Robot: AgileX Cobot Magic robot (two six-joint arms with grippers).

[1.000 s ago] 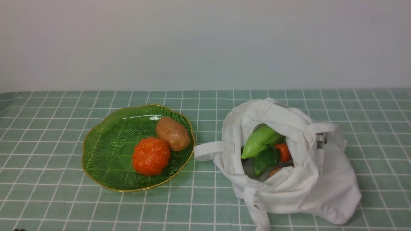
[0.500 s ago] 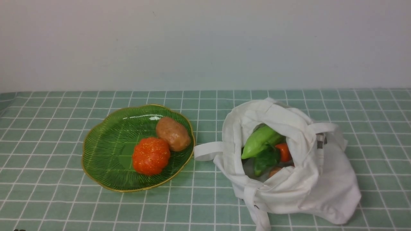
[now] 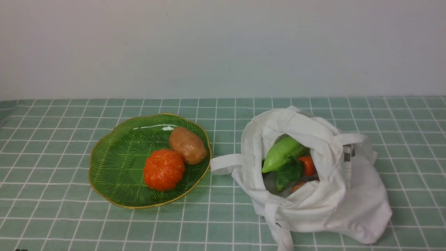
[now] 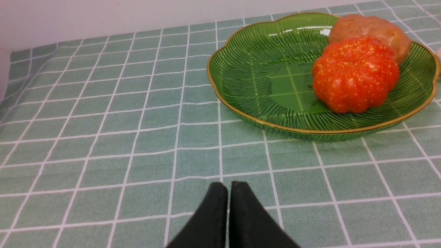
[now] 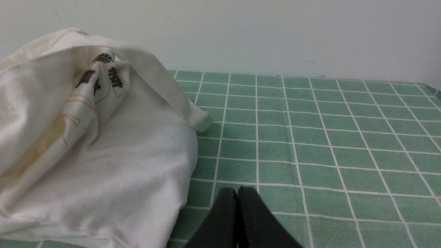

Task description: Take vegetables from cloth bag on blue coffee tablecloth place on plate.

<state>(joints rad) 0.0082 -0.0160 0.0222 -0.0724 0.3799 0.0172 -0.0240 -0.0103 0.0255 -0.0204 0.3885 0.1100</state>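
The green plate (image 3: 111,164) lies left of centre on the checked tablecloth (image 3: 223,223) and holds a tan potato (image 3: 188,144) and a red-orange pumpkin-like vegetable (image 3: 163,169). The white cloth bag (image 3: 348,195) lies to its right, mouth open, with a light green pepper (image 3: 278,153), a dark green leafy one (image 3: 289,174) and a small red-orange one (image 3: 307,164) inside. My left gripper (image 4: 229,187) is shut and empty over the cloth, short of the plate (image 4: 241,69). My right gripper (image 5: 237,193) is shut and empty beside the bag (image 5: 103,155). Neither gripper shows in the front view.
A pale wall (image 3: 223,48) rises at the back edge of the table. One bag strap (image 3: 224,164) lies on the cloth between bag and plate. Another strap (image 3: 282,237) hangs toward the front edge.
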